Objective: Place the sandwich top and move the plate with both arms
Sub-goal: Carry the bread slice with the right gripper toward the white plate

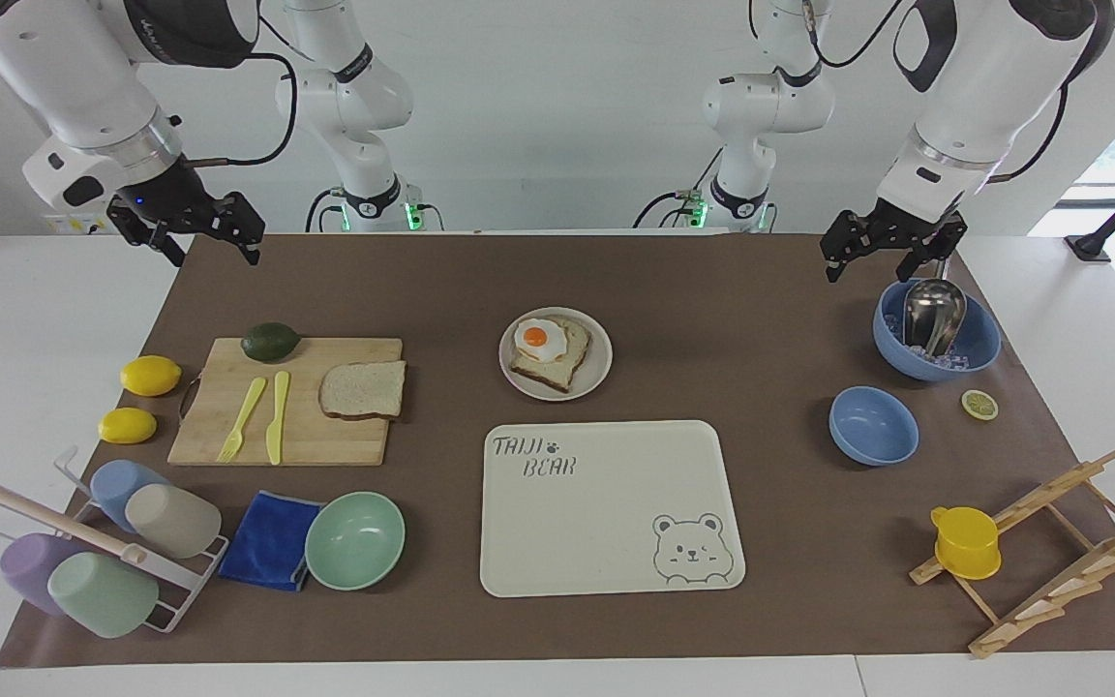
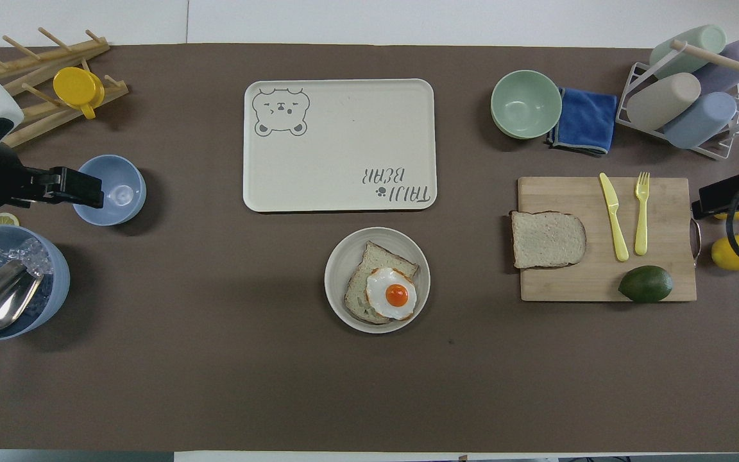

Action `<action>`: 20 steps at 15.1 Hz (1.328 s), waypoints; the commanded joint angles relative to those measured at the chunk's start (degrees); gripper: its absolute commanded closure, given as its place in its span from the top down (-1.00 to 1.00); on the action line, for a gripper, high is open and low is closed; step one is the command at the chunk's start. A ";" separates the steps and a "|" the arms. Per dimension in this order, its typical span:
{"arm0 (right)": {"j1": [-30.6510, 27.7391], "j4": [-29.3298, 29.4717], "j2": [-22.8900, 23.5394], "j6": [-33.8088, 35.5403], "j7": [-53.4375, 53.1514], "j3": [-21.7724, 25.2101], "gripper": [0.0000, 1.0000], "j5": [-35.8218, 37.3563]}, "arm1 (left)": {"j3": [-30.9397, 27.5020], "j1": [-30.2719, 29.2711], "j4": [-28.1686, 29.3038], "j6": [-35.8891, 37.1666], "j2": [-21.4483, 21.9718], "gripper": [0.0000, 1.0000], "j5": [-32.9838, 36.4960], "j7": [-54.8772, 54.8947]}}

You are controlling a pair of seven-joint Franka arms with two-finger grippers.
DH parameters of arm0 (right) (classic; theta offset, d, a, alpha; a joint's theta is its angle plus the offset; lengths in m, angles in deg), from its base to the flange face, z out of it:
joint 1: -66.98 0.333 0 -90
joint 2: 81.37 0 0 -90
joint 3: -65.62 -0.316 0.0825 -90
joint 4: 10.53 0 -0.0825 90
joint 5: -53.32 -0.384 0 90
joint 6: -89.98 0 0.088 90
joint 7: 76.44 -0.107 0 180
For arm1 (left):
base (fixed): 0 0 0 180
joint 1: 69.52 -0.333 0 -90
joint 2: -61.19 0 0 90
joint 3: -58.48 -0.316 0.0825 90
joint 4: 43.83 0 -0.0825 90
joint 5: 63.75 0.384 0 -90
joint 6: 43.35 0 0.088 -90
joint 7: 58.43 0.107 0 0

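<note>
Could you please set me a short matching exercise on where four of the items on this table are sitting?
Things:
1. sandwich top
2. fried egg
3. metal scoop
4. yellow cup

Places:
A. in the large blue bowl with ice
B. on the wooden rack
C. on the cutting board
D. on toast on the plate

Pairs: 1-C, 2-D, 3-A, 4-B

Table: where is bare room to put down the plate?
The bear tray is bare, also the mat between the plate and the small blue bowl. Crowded: the right arm's end, around the cutting board, green bowl and cup rack.
</note>
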 commanded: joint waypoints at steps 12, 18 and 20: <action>1.81 -3.86 -0.66 -5.01 -4.29 -1.90 1.00 0.30 | 0.34 -0.76 0.05 0.66 0.40 1.00 -0.58 -0.33; 9.27 -5.98 7.49 -8.35 -17.55 -5.77 1.00 12.78 | 0.34 -0.68 0.05 0.40 0.40 1.00 -0.58 -0.41; 12.34 -7.99 10.49 -12.39 -23.70 -7.36 1.00 17.34 | 0.34 -0.68 0.05 0.58 0.40 1.00 -0.58 -0.41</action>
